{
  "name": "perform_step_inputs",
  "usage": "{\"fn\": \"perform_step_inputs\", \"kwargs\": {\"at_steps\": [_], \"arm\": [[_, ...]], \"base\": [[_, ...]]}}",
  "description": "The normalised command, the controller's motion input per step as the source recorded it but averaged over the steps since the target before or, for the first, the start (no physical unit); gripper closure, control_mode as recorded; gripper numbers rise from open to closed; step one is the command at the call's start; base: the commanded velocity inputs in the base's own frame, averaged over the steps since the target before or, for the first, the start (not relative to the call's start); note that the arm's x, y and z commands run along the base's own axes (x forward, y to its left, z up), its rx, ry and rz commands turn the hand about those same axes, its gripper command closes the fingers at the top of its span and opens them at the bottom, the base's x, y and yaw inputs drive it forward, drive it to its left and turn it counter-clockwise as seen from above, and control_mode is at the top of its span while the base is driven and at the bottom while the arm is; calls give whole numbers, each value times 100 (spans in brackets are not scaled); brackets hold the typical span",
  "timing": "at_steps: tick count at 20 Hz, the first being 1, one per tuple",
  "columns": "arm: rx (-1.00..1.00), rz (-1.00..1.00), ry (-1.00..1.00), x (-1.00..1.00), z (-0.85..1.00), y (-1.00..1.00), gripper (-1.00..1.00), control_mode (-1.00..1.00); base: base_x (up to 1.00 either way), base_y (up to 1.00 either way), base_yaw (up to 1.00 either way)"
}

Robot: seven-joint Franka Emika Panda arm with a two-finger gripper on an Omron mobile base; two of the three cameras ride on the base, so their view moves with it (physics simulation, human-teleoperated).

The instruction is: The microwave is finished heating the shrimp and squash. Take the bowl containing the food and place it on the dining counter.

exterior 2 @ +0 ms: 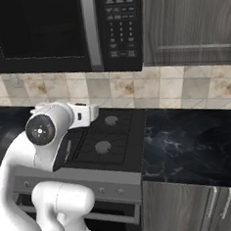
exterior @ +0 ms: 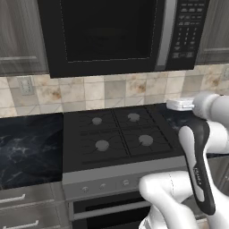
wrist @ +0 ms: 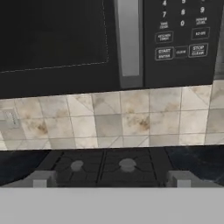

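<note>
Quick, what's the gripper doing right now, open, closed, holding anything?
Gripper: open and empty, fingertips spread wide apart, aimed at the tiled wall below the closed microwave.

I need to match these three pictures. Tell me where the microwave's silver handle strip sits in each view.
Left base view: handle strip at upper right, left of the button panel.
Right base view: top centre, left of the panel.
Hand view: top, just right of centre, left of the panel.
Shared landmark: the stovetop below the microwave.
</note>
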Motion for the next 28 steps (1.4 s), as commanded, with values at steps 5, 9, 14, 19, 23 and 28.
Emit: {"fn": "perform_step_inputs", "kwargs": {"at_steps": [5, 9, 14, 19, 23, 28], "arm": [[0, -1, -34, 0, 71, -7, -100, -100], [0, -4, -28, 0, 91, -33, -100, -100], [-1, -4, -15, 6, 100, -3, -100, -100], [0, 0, 0, 17, 95, 0, -100, -100], [0, 0, 4, 22, 18, 0, -100, -100], [0, 0, 0, 45, 0, 0, -100, -100]], "base": [[0, 0, 0], [0, 0, 0], [0, 0, 0], [0, 0, 0], [0, 0, 0], [0, 0, 0]]}}
